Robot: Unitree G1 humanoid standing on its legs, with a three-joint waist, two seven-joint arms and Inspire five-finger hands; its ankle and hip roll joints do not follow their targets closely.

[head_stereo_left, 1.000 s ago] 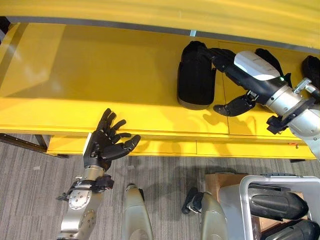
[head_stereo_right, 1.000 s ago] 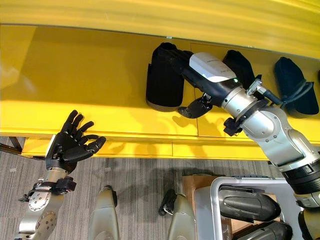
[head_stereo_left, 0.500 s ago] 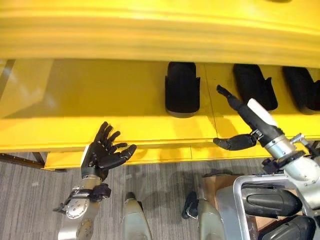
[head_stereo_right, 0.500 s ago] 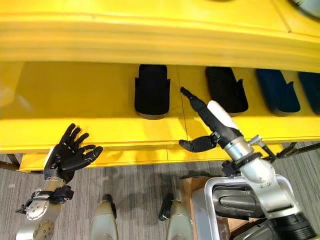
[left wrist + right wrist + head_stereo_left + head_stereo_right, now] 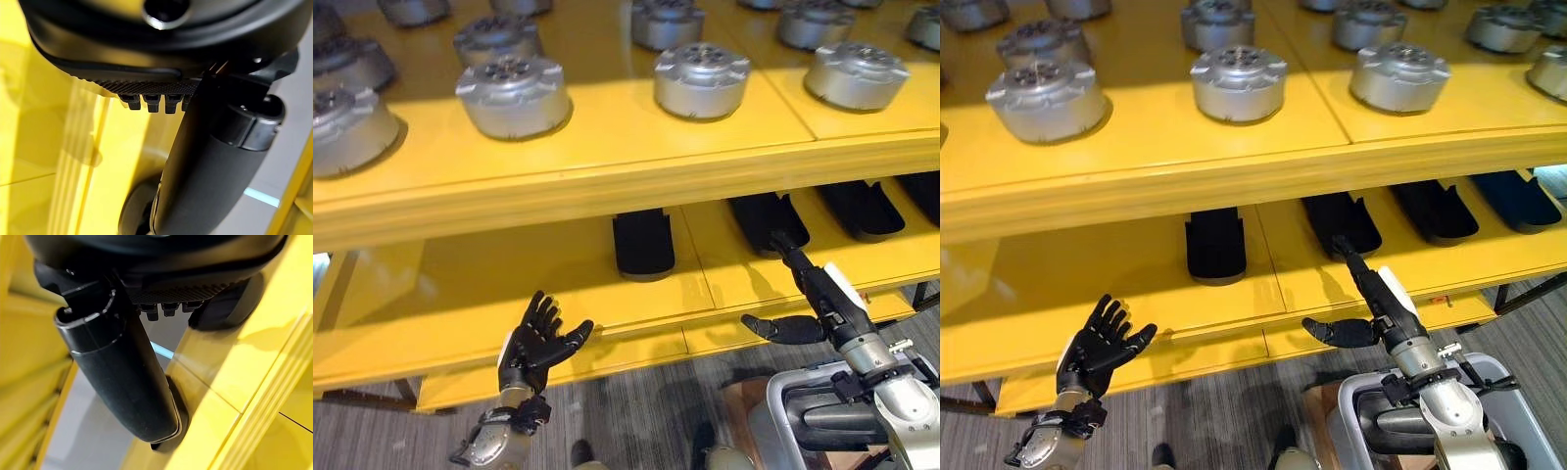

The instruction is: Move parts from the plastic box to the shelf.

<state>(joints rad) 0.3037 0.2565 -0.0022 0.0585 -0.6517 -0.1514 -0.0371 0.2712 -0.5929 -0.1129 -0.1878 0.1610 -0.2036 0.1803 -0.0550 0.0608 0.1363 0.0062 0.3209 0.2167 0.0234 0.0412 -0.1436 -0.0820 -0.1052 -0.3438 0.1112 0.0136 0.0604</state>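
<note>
Parts (dark, four visible) lie in row on lower shelf; more sit in plastic box below. Right hand spread, empty, over shelf edge; left hand spread, idle. I judge placement done; next I reach into box.

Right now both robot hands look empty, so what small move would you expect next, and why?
Probably the right robot hand drops back toward the grey plastic box at lower right for another part. It hangs open and empty before the lower yellow shelf, where black moulded parts already lie, and a dark part shows in the box.
</note>
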